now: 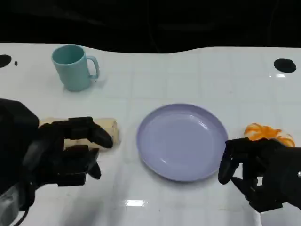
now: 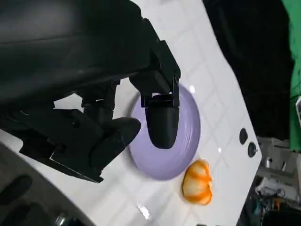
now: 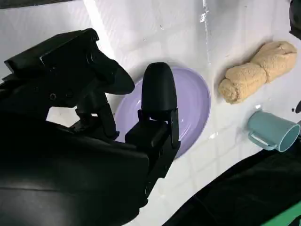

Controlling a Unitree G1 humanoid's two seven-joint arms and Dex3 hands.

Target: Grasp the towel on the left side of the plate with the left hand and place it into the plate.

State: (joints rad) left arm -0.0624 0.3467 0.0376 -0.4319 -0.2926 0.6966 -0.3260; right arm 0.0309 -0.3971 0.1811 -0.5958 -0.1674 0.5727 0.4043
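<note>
In the head view the towel (image 1: 107,128), a beige roll, lies on the white table (image 1: 188,75) at centre left of the frame, just left of the lilac plate (image 1: 181,141) and partly hidden behind the left hand (image 1: 70,150). That hand sits at lower left, its fingers (image 1: 96,134) slightly open over the roll's near side with nothing in them; whether they touch the towel cannot be told. The right wrist view shows the whole roll (image 3: 256,70) at upper right of its frame, lying free beside the plate (image 3: 195,108), which the head view cannot show.

The right hand (image 1: 256,169) is at lower right in the head view, fingers apart and holding nothing, near the plate's rim. An orange thing (image 1: 268,133) lies just beyond it at the right edge; the left wrist view shows it (image 2: 197,183) at lower centre, beside the plate (image 2: 186,141). A teal mug (image 1: 73,67) stands at upper left in the head view, and appears (image 3: 273,132) at the right edge of the right wrist view.
</note>
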